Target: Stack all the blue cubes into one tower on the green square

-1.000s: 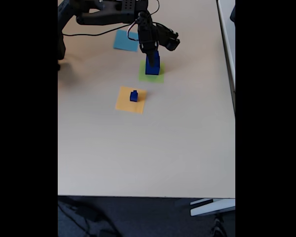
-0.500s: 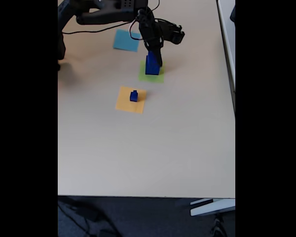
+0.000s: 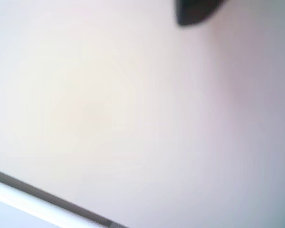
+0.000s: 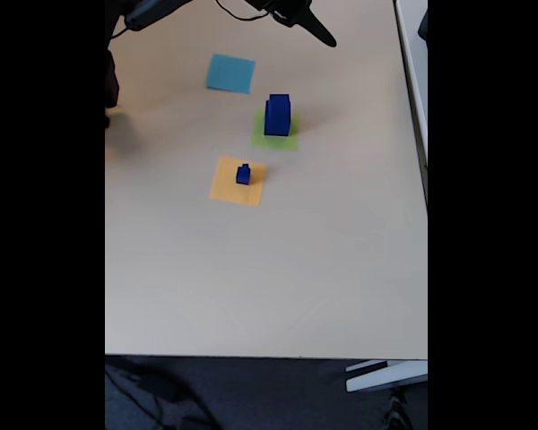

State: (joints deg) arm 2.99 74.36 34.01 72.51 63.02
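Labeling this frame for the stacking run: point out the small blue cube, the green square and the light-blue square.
small blue cube (image 4: 243, 174), fixed view, its top face.
green square (image 4: 290, 141), fixed view, bare corner beside the stack.
light-blue square (image 4: 230, 73), fixed view, its middle.

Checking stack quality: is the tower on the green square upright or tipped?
Upright: the blue tower stands straight on the green square.

Open surface (image 4: 278, 278) lies bare across the near half in the fixed view; obstacles are the two-cube stack (image 4: 278, 115) on the green square (image 4: 290, 138) and a small cube (image 4: 243, 174) nearby, well apart
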